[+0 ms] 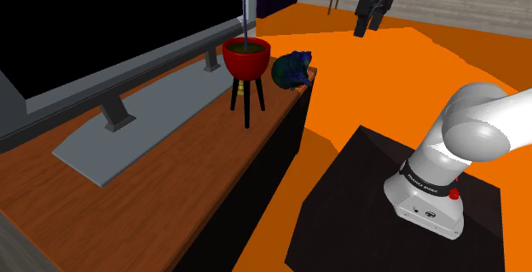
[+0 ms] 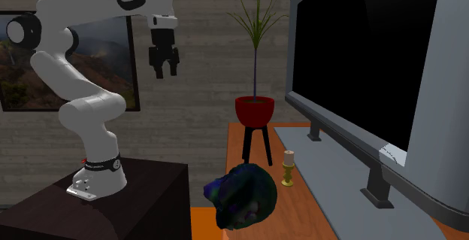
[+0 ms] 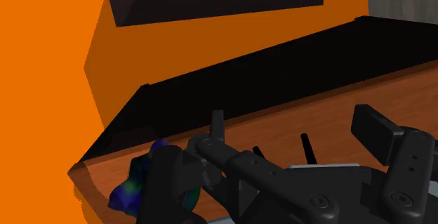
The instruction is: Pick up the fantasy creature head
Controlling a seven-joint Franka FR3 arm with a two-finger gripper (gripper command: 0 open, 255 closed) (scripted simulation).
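Black gripper (image 2: 165, 70) hangs high in the air, fingers apart and empty — well away from the blue-green creature head (image 2: 242, 195), which sits at the wooden cabinet's (image 2: 301, 201) corner (near a red plant pot (image 2: 255, 109)).

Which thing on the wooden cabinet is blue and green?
The fantasy creature head, at the corner; the plant pot beside it is red, the candlestick gold.
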